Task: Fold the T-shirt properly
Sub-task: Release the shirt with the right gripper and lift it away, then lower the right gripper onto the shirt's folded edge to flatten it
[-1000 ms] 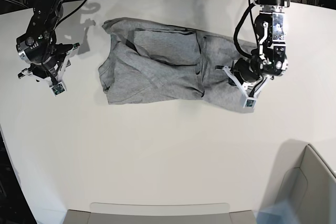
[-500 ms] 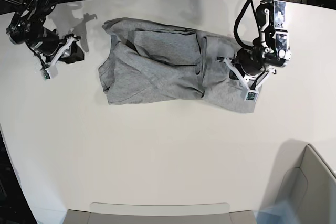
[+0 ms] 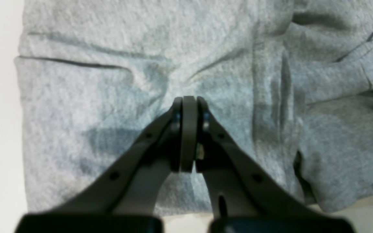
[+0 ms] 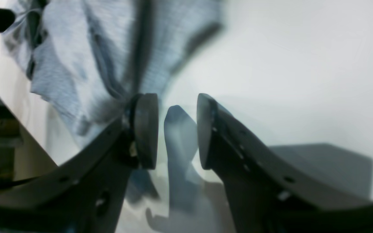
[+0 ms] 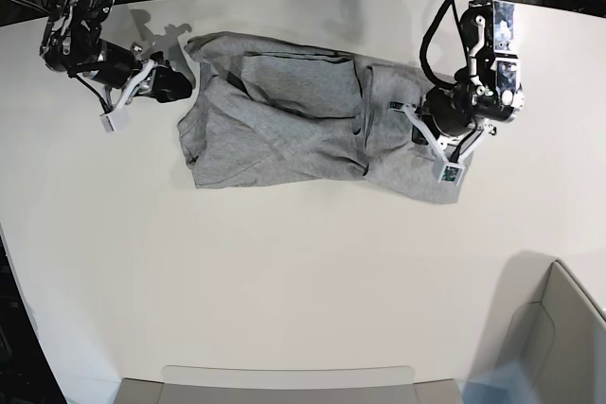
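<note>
right gripper (image 5: 133,92) sits at the far left of the base view, well above the white table (image 5: 284,281), its tips pointing toward the nearest edge of the t-shirt (image 5: 284,120). in the right wrist view the jaws stand apart with bare table showing between the pads (image 4: 146,129); nothing is held. that view is blurred, so contact with the cloth cannot be confirmed, though the grey fabric (image 4: 76,64) appears just beyond the left pad.

t-shirt lies flat across the upper middle of the table, heather grey, plain side showing, already partly folded on itself with several overlapping layers and creases. a darker seam line runs down near its right third.

left gripper (image 5: 437,150) is at the right end of the garment in the base view, hovering over the cloth near its lower right corner. in the left wrist view the jaws are pressed together (image 3: 189,106), tips well above the grey fabric (image 3: 108,97), with wrinkles beneath the tips. whether a pinch of cloth lies between the pads cannot be told.

grey bin corner (image 5: 568,328) sits at the lower right edge of the base view, well apart from the garment.
</note>
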